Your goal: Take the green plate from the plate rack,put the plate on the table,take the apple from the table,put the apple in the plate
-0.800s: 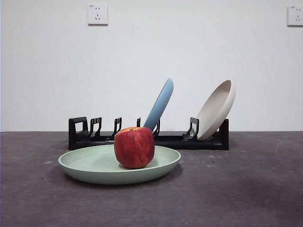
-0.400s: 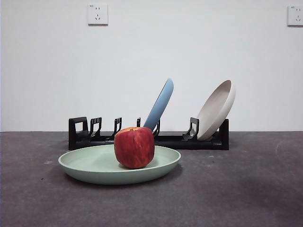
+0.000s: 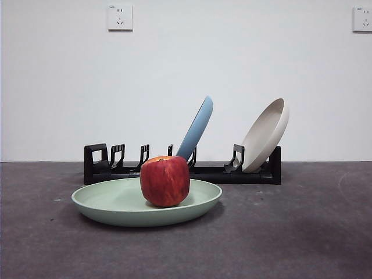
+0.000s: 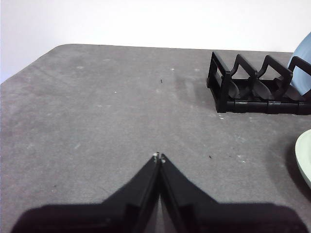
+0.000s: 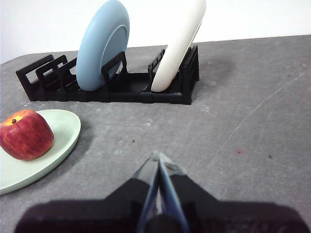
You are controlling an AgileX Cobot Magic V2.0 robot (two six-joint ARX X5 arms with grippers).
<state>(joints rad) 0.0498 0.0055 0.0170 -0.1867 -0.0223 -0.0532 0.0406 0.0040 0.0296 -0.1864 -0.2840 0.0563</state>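
The green plate lies flat on the dark grey table in front of the black plate rack. The red apple stands in the plate. It also shows in the right wrist view on the green plate. My right gripper is shut and empty, low over the table, well clear of the plate. My left gripper is shut and empty over bare table; the plate's edge and the rack's end show beside it. Neither arm shows in the front view.
A light blue plate and a cream-white plate lean in the rack's slots. They also show in the right wrist view: blue, white. A white wall with two sockets stands behind.
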